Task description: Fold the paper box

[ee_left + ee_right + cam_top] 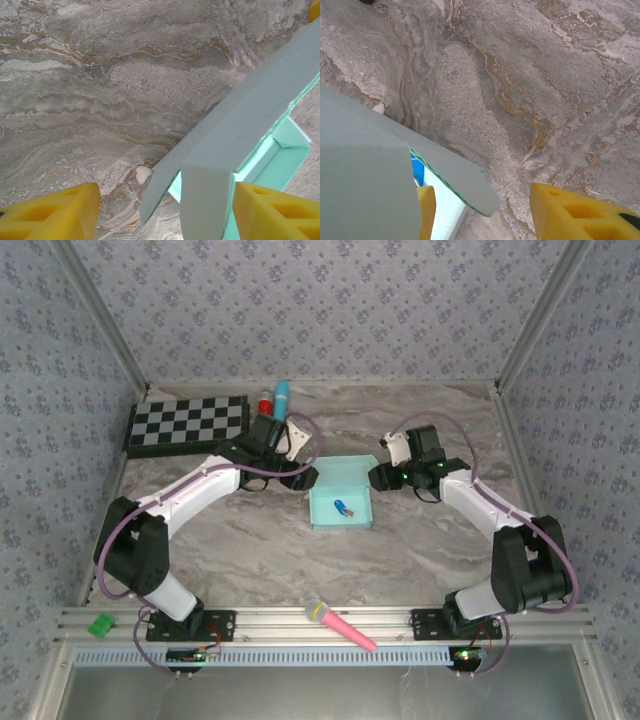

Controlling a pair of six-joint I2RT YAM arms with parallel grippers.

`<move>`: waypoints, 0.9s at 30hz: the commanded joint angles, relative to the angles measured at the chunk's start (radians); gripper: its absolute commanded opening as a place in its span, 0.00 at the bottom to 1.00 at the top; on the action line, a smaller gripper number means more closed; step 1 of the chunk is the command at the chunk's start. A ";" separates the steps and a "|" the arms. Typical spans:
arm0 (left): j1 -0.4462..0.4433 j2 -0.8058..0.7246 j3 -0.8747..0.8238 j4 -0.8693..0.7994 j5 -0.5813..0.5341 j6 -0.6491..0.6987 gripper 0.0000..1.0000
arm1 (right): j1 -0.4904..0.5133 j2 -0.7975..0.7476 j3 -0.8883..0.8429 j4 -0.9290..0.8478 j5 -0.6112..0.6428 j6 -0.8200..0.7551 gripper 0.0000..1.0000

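1. The paper box (345, 472) sat open near the middle of the marble table (230, 530), with its lid flap standing up at the far side.
2. A small blue item (343, 508) lay on the floor of the box.
3. The left claw (300, 478) was at the box's left edge. In its wrist view, the left claw (165, 200) was spread wide, and a flap of the box (240, 115) reached in between the yellow fingers (50, 212) without being pinched.
4. The right claw (381, 476) was at the box's right edge. It was also spread wide (481, 200), with the box wall (360, 165) against one finger (426, 212) and nothing clamped.
5. A checkerboard (188, 423) lay at the far left, with a cyan tube (282, 392) just beside it.
6. A pink stick (345, 627) rested on the near rail.
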 commanded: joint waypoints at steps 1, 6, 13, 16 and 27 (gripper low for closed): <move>-0.005 0.024 0.016 0.020 0.029 -0.017 0.69 | -0.002 0.019 0.038 -0.010 -0.028 -0.019 0.53; -0.006 0.038 0.013 0.023 0.035 -0.032 0.66 | -0.001 0.034 0.050 -0.007 -0.047 -0.014 0.48; -0.005 0.039 -0.003 0.032 0.041 -0.048 0.59 | 0.015 0.050 0.072 -0.018 -0.047 -0.015 0.44; -0.006 0.035 -0.009 0.034 0.040 -0.050 0.55 | 0.024 0.051 0.077 -0.028 -0.024 -0.019 0.43; -0.005 0.029 -0.027 0.036 0.021 -0.055 0.50 | 0.065 0.030 0.079 -0.043 0.117 -0.025 0.37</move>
